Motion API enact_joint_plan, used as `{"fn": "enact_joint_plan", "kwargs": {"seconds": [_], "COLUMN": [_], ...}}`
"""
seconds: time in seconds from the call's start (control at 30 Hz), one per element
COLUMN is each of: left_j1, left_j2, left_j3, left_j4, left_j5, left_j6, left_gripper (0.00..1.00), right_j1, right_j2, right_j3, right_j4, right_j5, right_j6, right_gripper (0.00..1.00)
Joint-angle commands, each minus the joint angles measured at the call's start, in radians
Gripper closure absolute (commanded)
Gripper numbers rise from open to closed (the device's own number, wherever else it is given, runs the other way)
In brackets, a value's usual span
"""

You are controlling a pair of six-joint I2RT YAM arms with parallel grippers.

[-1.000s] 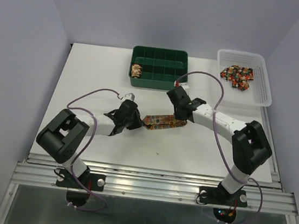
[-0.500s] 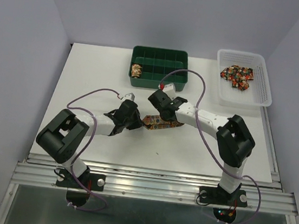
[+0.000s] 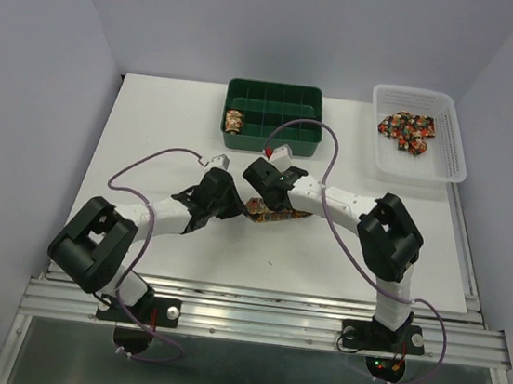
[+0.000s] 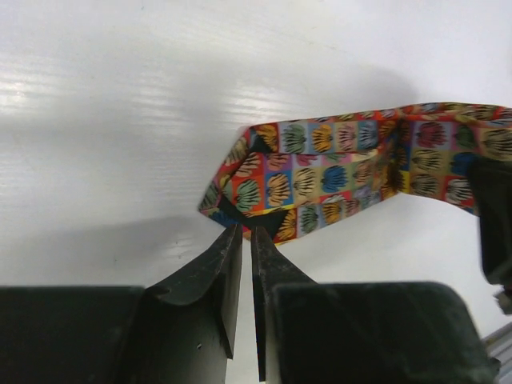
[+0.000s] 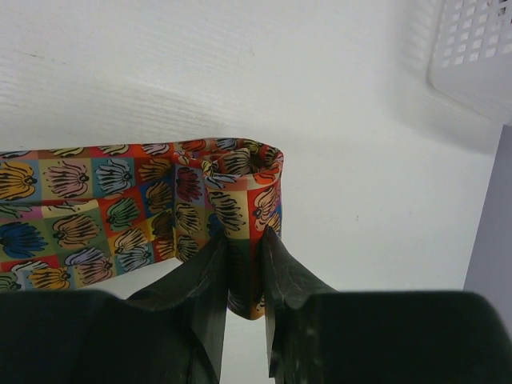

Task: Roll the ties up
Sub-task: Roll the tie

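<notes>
One tie [image 3: 283, 217], printed in red, orange and gold squares, lies on the white table between my two grippers. In the left wrist view my left gripper [image 4: 246, 230] is shut just above the tie's pointed end [image 4: 240, 210], and the strip [image 4: 336, 176] runs off to the right. In the right wrist view my right gripper [image 5: 246, 240] is shut on the rolled end [image 5: 244, 180], with the flat part [image 5: 80, 216] leading left. From above, the left gripper [image 3: 232, 206] and right gripper [image 3: 269, 201] stand close together.
A green compartment tray [image 3: 272, 142] stands at the back with one rolled tie [image 3: 234, 120] in its left cell. A white basket [image 3: 450, 141] at the back right holds more ties [image 3: 407, 130]. The right arm's cable arches over the tray's front edge.
My right gripper has moved left along the tie toward the left gripper, and the flat stretch between them has grown shorter. The left gripper has lifted a little.
</notes>
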Motion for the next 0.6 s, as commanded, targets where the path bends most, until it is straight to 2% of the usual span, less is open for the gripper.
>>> {"fn": "enact_joint_plan", "kwargs": {"seconds": [0.0, 0.13, 0.3, 0.57], "left_j1": [-0.004, -0.018, -0.020, -0.021], "left_j2": [-0.082, -0.049, 0.066, 0.172], "left_j3": [0.016, 0.041, 0.073, 0.090], "left_j4": [0.029, 0.063, 0.101, 0.107], "left_j5": [0.008, 0.040, 0.094, 0.086], "left_j6": [0.025, 0.036, 0.039, 0.039], "left_gripper": [0.78, 0.78, 0.79, 0.79], "right_j1": [0.005, 0.004, 0.004, -0.018], "right_j2": [-0.065, -0.076, -0.093, -0.108], "right_j3": [-0.006, -0.017, -0.040, -0.064], "right_j4": [0.070, 0.090, 0.119, 0.127], "right_j5": [-0.013, -0.032, -0.053, -0.042], "right_j6": [-0.019, -0.035, -0.053, -0.081], "right_gripper": [0.89, 0.90, 0.89, 0.89]}}
